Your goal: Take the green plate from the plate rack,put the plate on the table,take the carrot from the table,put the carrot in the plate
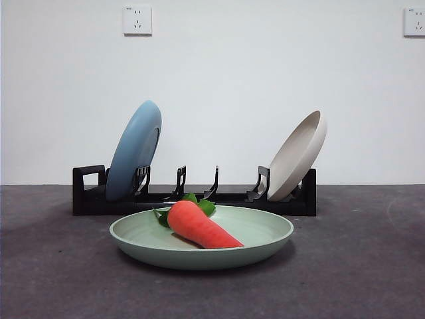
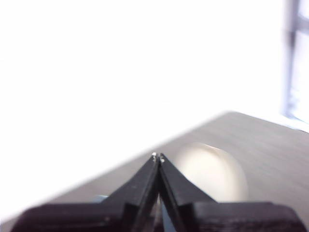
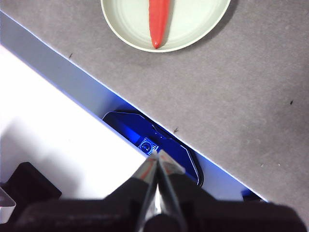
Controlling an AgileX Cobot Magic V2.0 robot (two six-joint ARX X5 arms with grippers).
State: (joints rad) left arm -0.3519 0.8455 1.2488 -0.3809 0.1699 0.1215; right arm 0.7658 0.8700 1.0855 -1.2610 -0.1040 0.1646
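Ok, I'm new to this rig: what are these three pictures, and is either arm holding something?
It is a two-armed table robot. One picture is a low front camera looking across the table; the other two sit on the wrists, above each arm's black jaws.

On the table: the green plate with the carrot lying in it. Behind stands the plate rack, with a light blue plate and a beige-white plate leaning in its slots.

Neither arm holds anything. The left gripper and the right gripper both have their jaws closed and empty. The right one is raised over the table's edge, away from the green plate.
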